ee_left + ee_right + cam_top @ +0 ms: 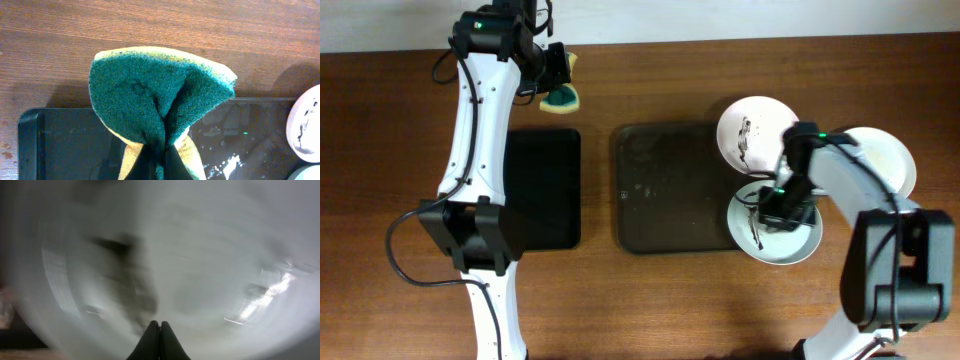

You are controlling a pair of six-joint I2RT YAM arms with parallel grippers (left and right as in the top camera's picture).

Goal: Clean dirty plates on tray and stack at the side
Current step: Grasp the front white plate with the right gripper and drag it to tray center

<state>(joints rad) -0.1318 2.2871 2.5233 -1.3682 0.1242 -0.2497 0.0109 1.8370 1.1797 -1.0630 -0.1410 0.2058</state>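
Observation:
The dark brown tray point(670, 190) lies at mid-table. A smeared white plate point(750, 130) overlaps its far right corner and also shows in the left wrist view point(306, 125). A second smeared plate point(790, 245) overlaps its near right corner. My right gripper point(780, 205) is shut and points down at this plate, which fills the right wrist view point(200, 255), blurred, with a dark smear beyond the shut fingertips point(159, 325). A third, plain white plate point(885, 160) lies on the table right of the tray. My left gripper point(558, 80) is shut on a green-and-yellow sponge point(155, 95), held above the table's far left.
A smaller black tray point(542, 190) lies left of the brown tray, beside the left arm. Wet spots glint on the brown tray's surface point(240, 145). Bare wooden table point(720, 300) runs along the front.

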